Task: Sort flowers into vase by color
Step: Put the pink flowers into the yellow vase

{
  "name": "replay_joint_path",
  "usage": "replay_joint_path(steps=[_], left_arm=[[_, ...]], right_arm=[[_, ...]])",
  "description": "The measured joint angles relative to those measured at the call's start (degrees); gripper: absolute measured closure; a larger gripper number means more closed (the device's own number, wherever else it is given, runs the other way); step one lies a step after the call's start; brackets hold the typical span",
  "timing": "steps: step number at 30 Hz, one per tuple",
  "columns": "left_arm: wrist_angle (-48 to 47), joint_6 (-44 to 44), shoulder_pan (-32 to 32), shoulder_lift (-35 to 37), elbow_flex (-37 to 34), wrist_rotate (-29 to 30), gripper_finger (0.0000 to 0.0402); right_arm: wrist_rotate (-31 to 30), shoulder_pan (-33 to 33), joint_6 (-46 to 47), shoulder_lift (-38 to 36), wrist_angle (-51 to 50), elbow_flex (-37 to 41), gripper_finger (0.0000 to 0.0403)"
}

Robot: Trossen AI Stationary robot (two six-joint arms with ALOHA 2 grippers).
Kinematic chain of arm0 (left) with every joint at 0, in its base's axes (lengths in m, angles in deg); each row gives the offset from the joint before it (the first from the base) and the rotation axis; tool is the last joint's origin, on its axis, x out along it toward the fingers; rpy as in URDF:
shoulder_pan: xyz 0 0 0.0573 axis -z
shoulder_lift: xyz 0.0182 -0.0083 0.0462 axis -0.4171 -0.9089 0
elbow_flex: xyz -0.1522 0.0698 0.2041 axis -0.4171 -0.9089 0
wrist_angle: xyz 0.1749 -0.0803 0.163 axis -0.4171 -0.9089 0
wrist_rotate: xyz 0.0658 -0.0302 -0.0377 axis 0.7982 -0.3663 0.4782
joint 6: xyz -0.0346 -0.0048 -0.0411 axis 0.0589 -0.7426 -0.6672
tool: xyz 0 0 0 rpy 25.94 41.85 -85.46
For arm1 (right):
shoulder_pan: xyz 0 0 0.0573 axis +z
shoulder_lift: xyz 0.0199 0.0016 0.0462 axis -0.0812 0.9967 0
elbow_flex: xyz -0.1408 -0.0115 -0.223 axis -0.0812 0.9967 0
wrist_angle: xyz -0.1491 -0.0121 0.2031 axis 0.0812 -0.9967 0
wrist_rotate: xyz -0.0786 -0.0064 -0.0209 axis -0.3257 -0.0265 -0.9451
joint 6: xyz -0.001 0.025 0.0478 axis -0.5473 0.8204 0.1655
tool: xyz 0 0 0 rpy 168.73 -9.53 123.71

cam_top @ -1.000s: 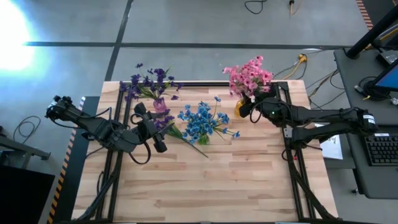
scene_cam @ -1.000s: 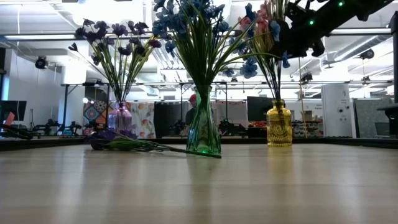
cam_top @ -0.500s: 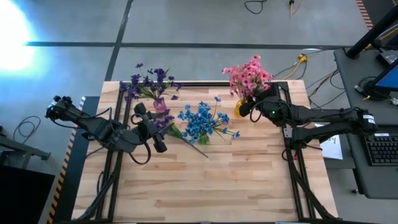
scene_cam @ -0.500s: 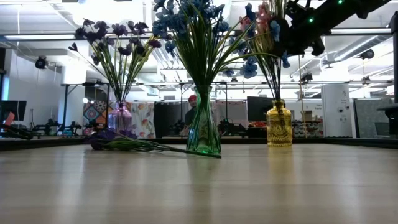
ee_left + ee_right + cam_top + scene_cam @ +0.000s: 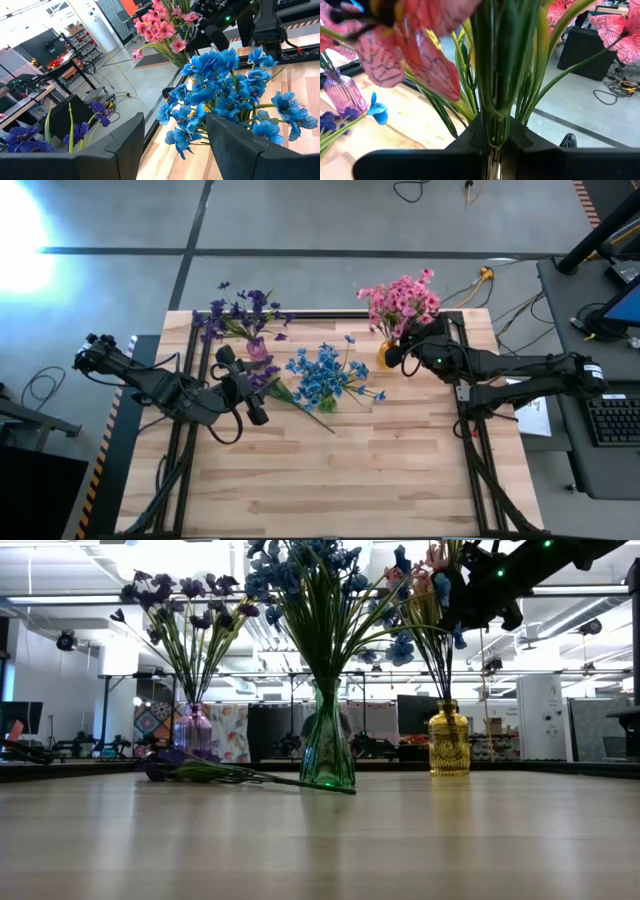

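wooden table (image 5: 330,470), keyboard (image 5: 612,421), floor cables (image 5: 410,190)

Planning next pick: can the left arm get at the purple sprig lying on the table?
Probably yes. The left gripper is open, empty and close to the purple sprig, which lies flat between the purple vase and green vase, uncovered.

A large open robotics lab: grey concrete floor (image 5: 320,220), cables (image 5: 500,300) trailing over it, a desk with keyboard (image 5: 612,420) beside the wooden bench (image 5: 330,480), and monitors (image 5: 415,712) and ceiling strip lights behind.
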Motion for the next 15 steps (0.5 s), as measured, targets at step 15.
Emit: replay_joint_path(steps=[15], left_arm=[[0.0,-0.2,0.0,0.0,0.0,0.0,0.0205]], right_arm=[[0.0,0.0,3.4,0.0,-5.3,0.0,0.0391]])
